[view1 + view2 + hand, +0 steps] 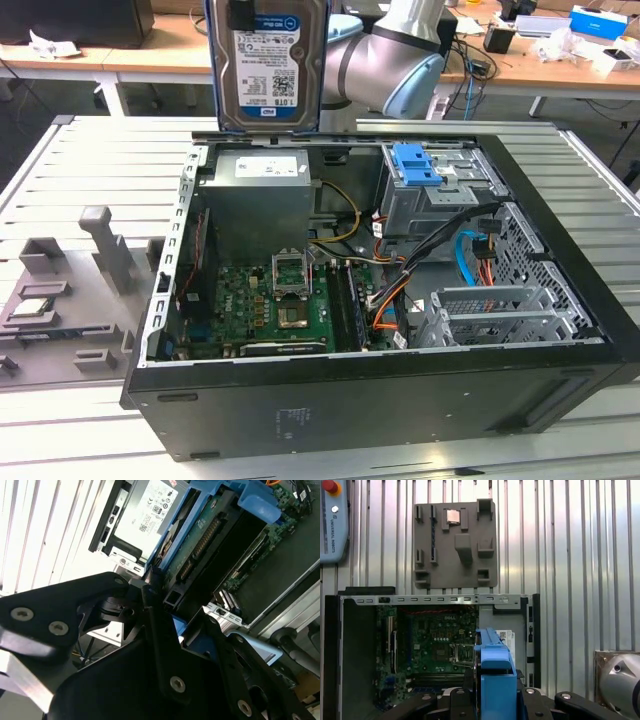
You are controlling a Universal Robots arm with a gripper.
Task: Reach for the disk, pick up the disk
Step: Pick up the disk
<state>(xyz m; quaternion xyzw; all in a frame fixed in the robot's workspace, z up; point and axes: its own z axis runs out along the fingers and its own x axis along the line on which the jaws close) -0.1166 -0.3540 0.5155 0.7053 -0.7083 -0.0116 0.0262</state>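
Disk (267, 70): up in the air, standing upright, above the back edge of the open computer case (380, 410).
Gripper (495, 692): jaws pinch the disk by its flat faces.
Gray tray (60, 300): lying beside the computer case.

An open computer case (400, 400) (motherboard (250, 310) exposed) lies on the slatted table (100, 160) beside a grey tray (60, 335).

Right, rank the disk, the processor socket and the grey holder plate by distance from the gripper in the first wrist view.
1. The disk: clamped in the gripper.
2. The processor socket: on the motherboard inside the case.
3. The grey holder plate: on the table beyond the case.
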